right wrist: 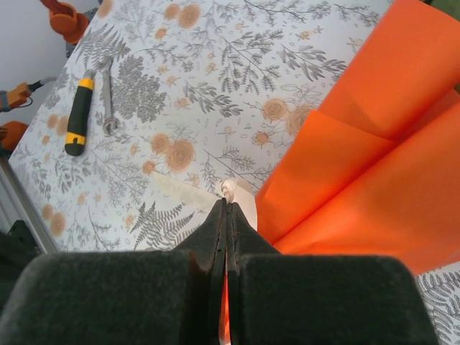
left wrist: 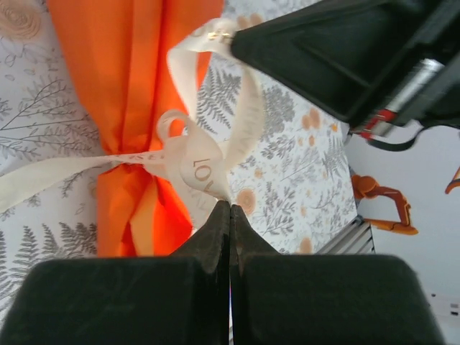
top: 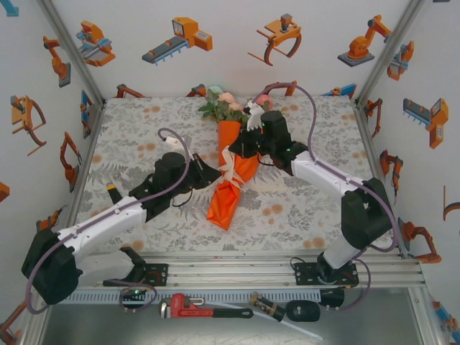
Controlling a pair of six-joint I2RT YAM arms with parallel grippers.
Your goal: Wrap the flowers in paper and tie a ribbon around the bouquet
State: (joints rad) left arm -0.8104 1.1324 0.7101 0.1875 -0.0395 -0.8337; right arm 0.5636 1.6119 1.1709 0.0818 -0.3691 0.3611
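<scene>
Bouquet [top: 228,188], pink and cream blooms over a tapered bright orange paper cone, lies flat mid-table on the grey-and-orange floral tablecloth [top: 136,144]. Blooms point to the far wall, tip to the arm bases. All positions below are relative to the bouquet.

Narrow cream-white satin ribbon [left wrist: 192,164] goes round the cone's waist and cinches the thin orange paper [left wrist: 129,79] into pleats. Loops bunch on the waist and one tail trails off over the cloth. Can't tell whether that's a finished knot or only a first crossing.

Left gripper [left wrist: 230,207]: jaws pressed together with a ribbon strand pinched at the tips, just beside the waist on the cone's left side. Right gripper [right wrist: 227,204]: jaws also closed with a curl of ribbon caught at the tips, over the cone, toward its left edge, a bit nearer the blooms.

Handling, my read:
- Ribbon is floppy, slick satin. It will likely creep through the pads and let the knot relax. Hold the tails close to the waist and pull both sides evenly.
- Bouquet looks very light. An uneven pull will probably drag or roll it on the cloth rather than tighten.
- Paper is thin, so it creases and tears easily. Don't pinch a free edge.
- If it needs moving, take it at the cinched waist, where the stems back the paper, not at the artificial flowers [top: 223,108].
</scene>
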